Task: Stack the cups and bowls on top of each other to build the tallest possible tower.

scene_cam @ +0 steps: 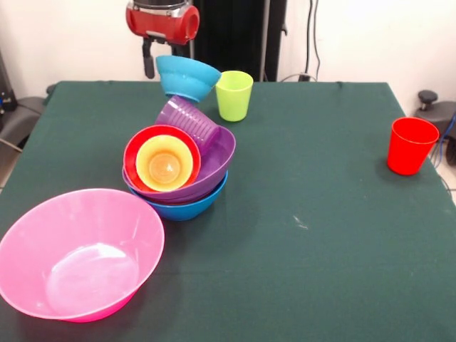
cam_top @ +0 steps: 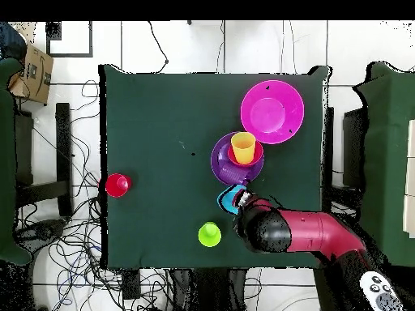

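Observation:
My gripper hangs at the table's far edge and looks open by the rim of the light blue bowl, which is tilted and lifted. It also shows in the overhead view beside the arm. The tower stands just in front: the medium blue bowl at the base, then the purple bowl. The small red bowl leans in it, holding a yellow-orange piece. The purple cup lies on its side behind. The lime green cup stands upright beside the light blue bowl.
The very large pink bowl sits upright at the near left corner, close to the tower. The red cup stands alone at the right edge. Cables and chairs surround the green table in the overhead view.

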